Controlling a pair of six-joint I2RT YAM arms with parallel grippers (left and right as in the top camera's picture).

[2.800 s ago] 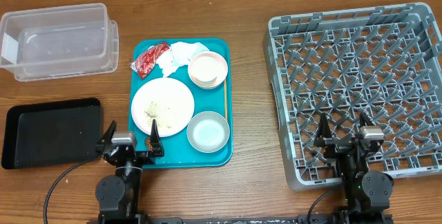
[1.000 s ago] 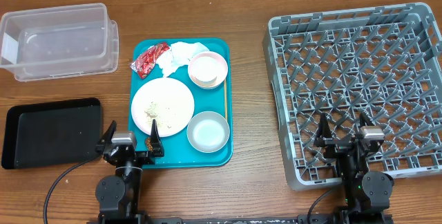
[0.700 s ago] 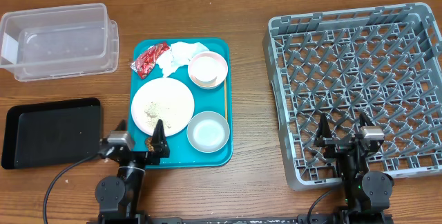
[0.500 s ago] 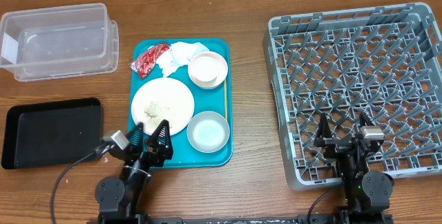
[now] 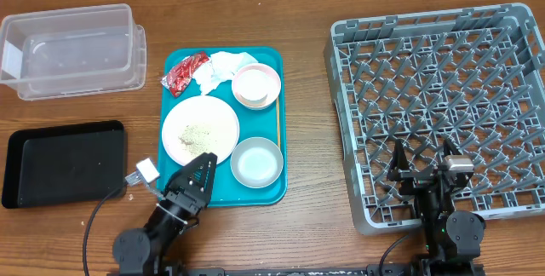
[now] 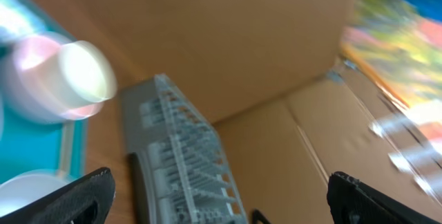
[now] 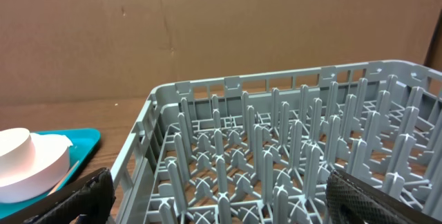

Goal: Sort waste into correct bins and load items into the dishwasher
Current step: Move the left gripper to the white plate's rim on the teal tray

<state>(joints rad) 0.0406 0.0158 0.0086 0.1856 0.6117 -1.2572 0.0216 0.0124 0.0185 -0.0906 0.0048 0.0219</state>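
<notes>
Teal tray carries the pale pink plate and its crumbs. My left gripper hangs at the tray's near edge, jaws spread wide, holding nothing. My wrist view is blurred, so I might clip the plate's rim and scatter crumbs.

Two black arms, tapered black fingers, silver-grey wrist blocks, thin black cables
</notes>
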